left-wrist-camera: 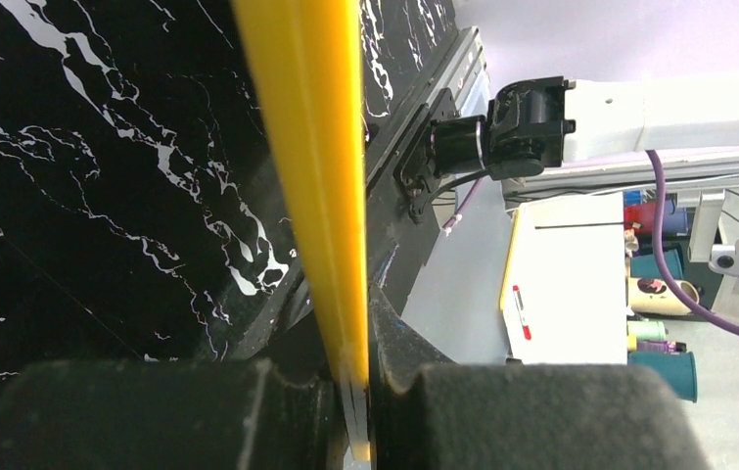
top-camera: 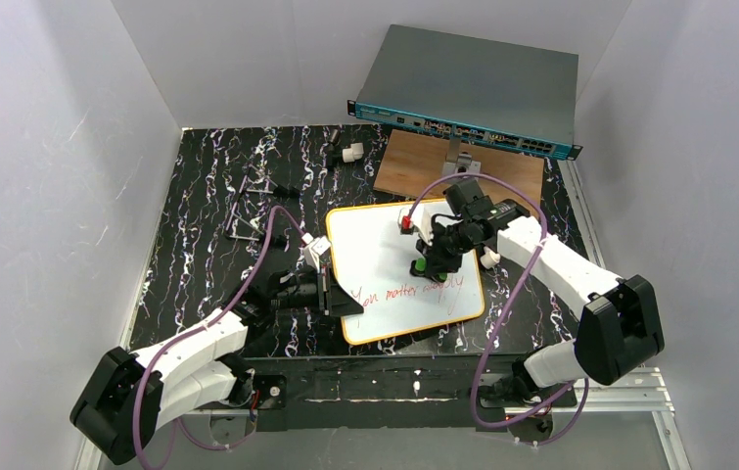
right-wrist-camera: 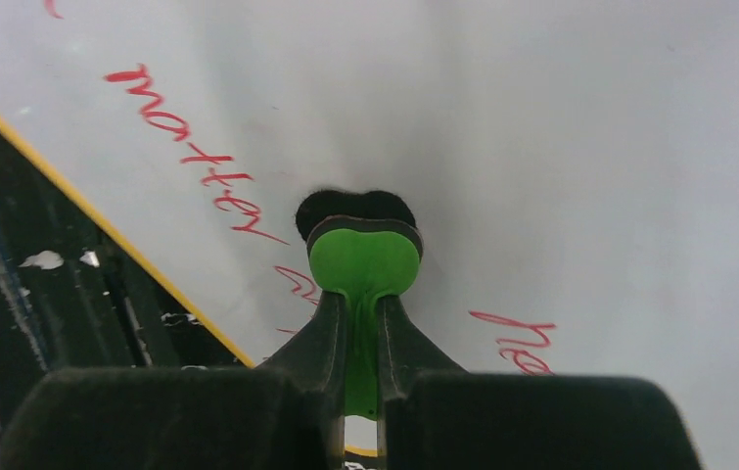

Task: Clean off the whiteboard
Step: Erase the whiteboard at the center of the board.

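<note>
The whiteboard (top-camera: 385,255) is held up off the table, white with a yellow rim, red handwriting (top-camera: 399,291) along its near part. My left gripper (top-camera: 334,294) is shut on the board's left edge; in the left wrist view the yellow rim (left-wrist-camera: 311,147) runs between its jaws (left-wrist-camera: 355,392). My right gripper (top-camera: 431,259) is shut on a green-handled eraser (right-wrist-camera: 363,259), whose black pad rests on the board among the red words (right-wrist-camera: 189,152). The board's surface fills the right wrist view (right-wrist-camera: 541,147).
A brown wooden board (top-camera: 458,166) and a grey network switch (top-camera: 468,93) stand behind. A small white object (top-camera: 351,153) and wire pieces (top-camera: 248,211) lie at the far left.
</note>
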`<state>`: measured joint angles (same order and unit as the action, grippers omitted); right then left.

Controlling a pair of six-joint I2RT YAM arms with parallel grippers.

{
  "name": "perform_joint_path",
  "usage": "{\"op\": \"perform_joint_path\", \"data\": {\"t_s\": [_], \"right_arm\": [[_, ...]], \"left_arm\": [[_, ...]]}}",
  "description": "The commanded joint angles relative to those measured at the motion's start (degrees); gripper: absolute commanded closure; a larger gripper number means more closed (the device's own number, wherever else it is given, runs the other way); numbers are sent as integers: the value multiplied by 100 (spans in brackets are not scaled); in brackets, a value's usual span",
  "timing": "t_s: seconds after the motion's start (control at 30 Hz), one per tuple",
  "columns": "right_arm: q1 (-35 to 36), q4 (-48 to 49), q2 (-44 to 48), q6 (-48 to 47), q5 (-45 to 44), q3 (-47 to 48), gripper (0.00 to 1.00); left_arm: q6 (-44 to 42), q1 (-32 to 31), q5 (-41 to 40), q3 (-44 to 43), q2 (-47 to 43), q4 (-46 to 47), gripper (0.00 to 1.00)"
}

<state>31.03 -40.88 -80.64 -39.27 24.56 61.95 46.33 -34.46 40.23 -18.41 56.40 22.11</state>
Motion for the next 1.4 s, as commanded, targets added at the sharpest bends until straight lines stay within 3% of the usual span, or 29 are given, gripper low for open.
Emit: {"op": "perform_joint_path", "data": {"t_s": [0.0,0.17,0.3,0.43,0.57,0.77,0.83,0.97,1.1,1.2,1.37], "right_arm": [[84,-202,34,35,970,132,99],[-152,1074,100,1481,-881,180,99],[-449,1222,209,1374,-1643,-5,99],[-492,775,327,591,-1484,-288,99],[-398,178,535,-71,-236,-547,99],[92,-246,532,-246,475,-366,99],[105,-25,490,-2,333,-277,99],[-178,972,558,1037,-999,-283,99],[-525,1459,602,1351,-1936,-417,99],[-545,1250,565,1055,-1769,-505,99],[-369,308,518,219,-412,-491,99]], "left_arm": [[-402,-85,389,-47,-164,667,100],[-394,-90,368,-19,-291,619,100],[-429,-97,337,-12,-387,523,100],[-455,-87,338,-63,-412,443,100],[-451,-92,303,-36,-435,472,100],[-400,-90,310,4,-386,586,100],[-400,-88,310,5,-412,564,100],[-414,-93,292,21,-447,557,100],[-394,-93,318,14,-351,628,100],[-392,-96,336,-11,-318,654,100],[-398,-91,328,2,-349,637,100]]}}
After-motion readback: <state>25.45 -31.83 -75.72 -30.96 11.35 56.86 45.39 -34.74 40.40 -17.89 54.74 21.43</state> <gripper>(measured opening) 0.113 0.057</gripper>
